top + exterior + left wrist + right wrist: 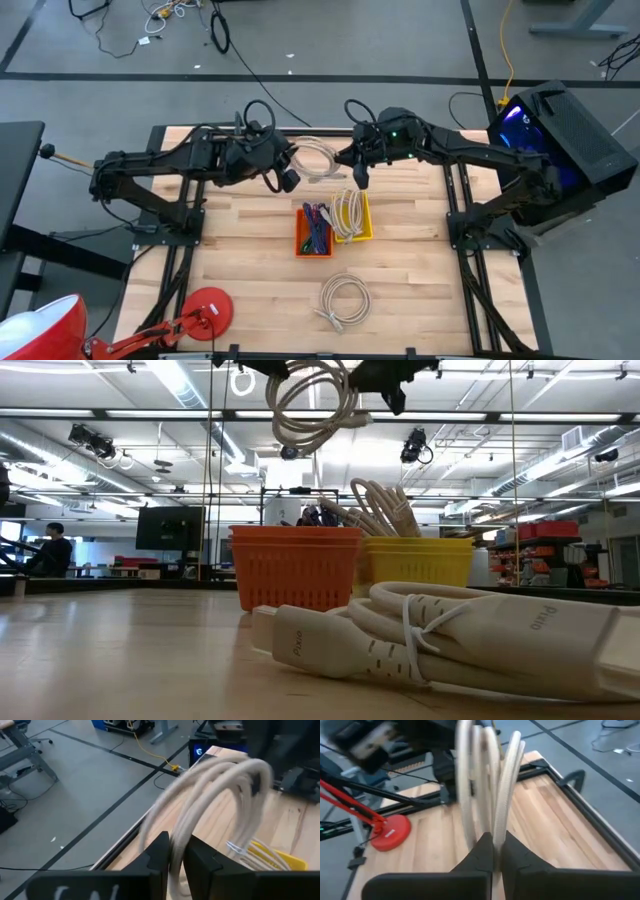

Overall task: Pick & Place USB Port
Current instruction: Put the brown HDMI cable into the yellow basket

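Handing over: a pale cream coiled cable bundle (pixel 318 160) hangs in the air between both arms, above the far middle of the light wooden slatted table (pixel 240 290), just behind the two baskets.
Right gripper (pixel 493 851): jaws pinched narrow on a strand of the coil, seen at the coil's right end from above.
Left gripper (pixel 176 851): fingers close around a strand at the coil's other end; the grip looks light, possibly easing, but I cannot tell for certain.
Doing it well: only one arm should bear the load before any travel; judging by the shared hold, the releasing jaws ought to part fully and back straight off, so no loop snags and drags the bundle.
Next care: loops dangle loosely, so a lift high over the basket rims and a centred descent seems wise.
Yellow plastic mesh basket (pixel 366 226): mid-table, holding similar cream coiled cables that stick up above the rim.
Orange plastic mesh basket (pixel 301 243): touching the yellow one on its left, holding dark blue and purple cables.
Spare cream coil (pixel 343 299): lying on the near table, outside either basket, well apart from the arms.
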